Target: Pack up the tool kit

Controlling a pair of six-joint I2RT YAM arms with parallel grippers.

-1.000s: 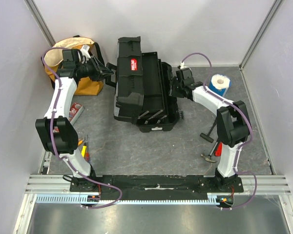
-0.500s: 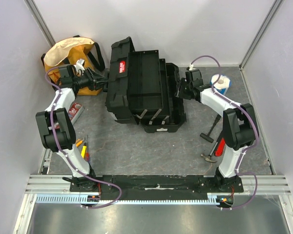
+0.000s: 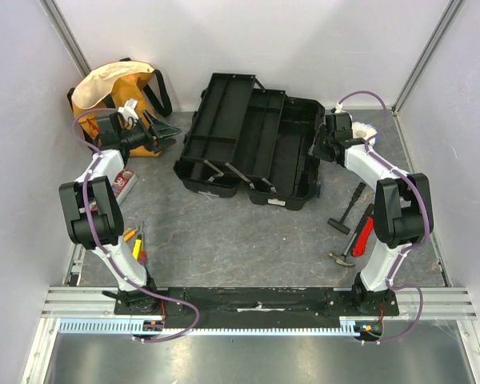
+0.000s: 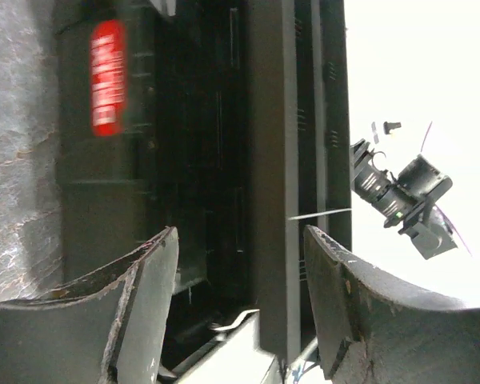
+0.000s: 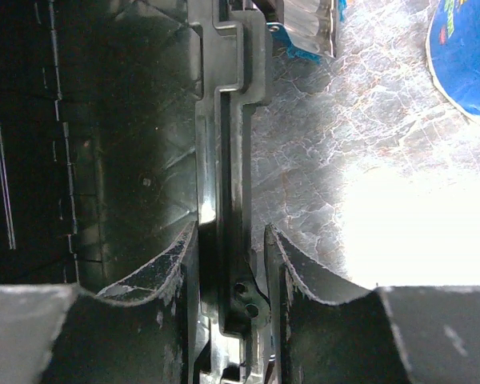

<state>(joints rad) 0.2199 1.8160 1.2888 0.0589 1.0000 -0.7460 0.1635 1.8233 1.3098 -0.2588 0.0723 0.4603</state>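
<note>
Within the last second the kit (image 3: 256, 148) went from half-raised, its lid held up on edge, to fully open. It lay flat at the back centre of the desk (image 3: 224, 240), with the lid thrown over to the left and the trays fanned out in steps, so the deep well on the right was exposed. The whole box had also slid a little to the right.

The left gripper (image 3: 162, 132) had let go of the lid. Its fingers, nearly closed a moment earlier, stood wide with nothing between them. It had sunk a little but stayed just beside the bag (image 3: 104, 96), apart from the kit's left edge.

The right gripper (image 3: 320, 148) had followed the box rightward and kept its narrow hold, one finger on each side of the kit's right wall.

Opening looked finished, and loading could start. The hammers (image 3: 350, 204) to the right and the hand tools (image 3: 136, 244) at the near left were all still outside the box.

The left arm was folded tight at the elbow. Its forearm ran up the left side and its wrist was turned so the gripper pointed across at the kit. The right arm reached back and inward from a high elbow, its gripper tipped down onto the wall.
</note>
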